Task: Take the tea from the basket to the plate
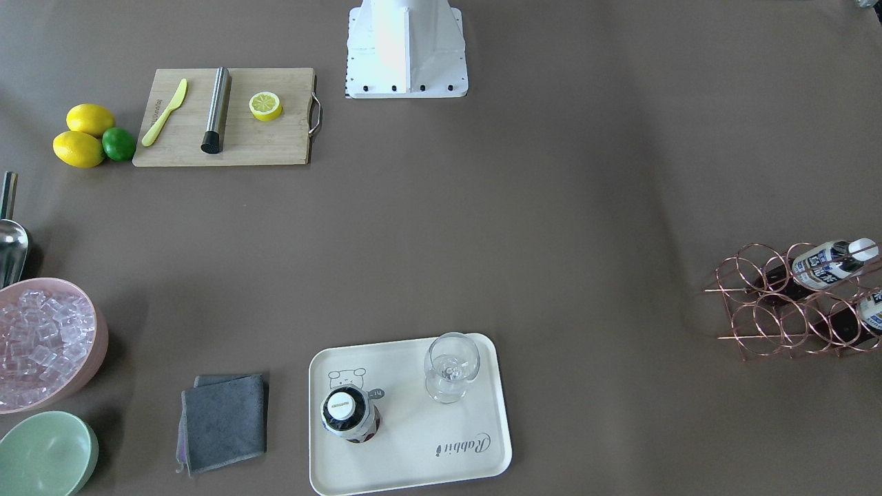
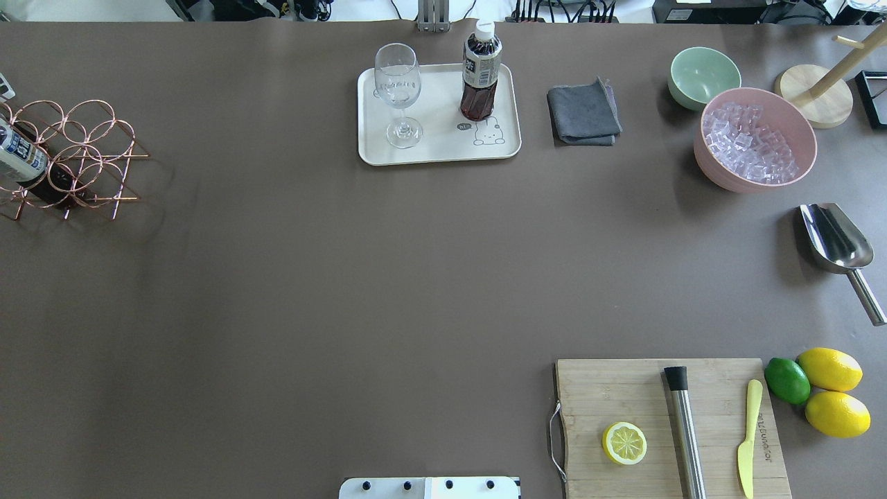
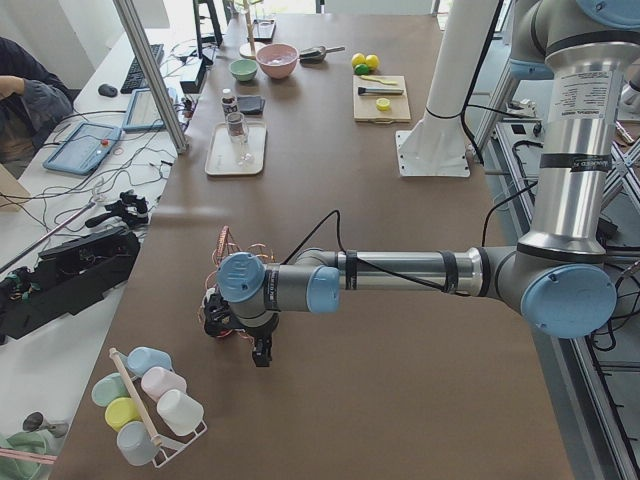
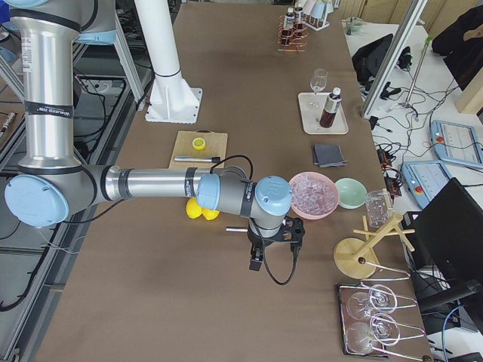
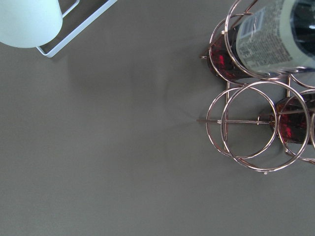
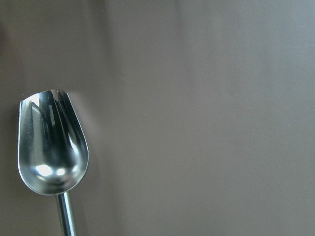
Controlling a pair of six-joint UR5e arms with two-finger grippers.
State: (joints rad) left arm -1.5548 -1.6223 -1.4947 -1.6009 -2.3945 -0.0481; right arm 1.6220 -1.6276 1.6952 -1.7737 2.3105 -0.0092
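One tea bottle (image 2: 480, 76) stands upright on the cream plate (image 2: 436, 149), next to a clear stemmed glass (image 2: 398, 90); the front view shows it from above (image 1: 350, 413). The copper wire basket (image 1: 778, 310) at the table's left end holds two more tea bottles (image 1: 827, 264) (image 1: 872, 310), lying in its rings; the left wrist view shows them too (image 5: 270, 39). My left gripper (image 3: 262, 355) hangs over the table beside the basket, seen only in the exterior left view. My right gripper (image 4: 256, 260) shows only in the exterior right view. I cannot tell whether either is open or shut.
A steel scoop (image 6: 51, 152) lies under the right wrist. A pink bowl of ice (image 2: 755, 142), a green bowl (image 2: 701, 75) and a grey cloth (image 2: 583, 114) sit right of the plate. A cutting board (image 2: 665, 423) with lemons is near the robot's right. A cup rack (image 3: 150, 405) stands beyond the basket.
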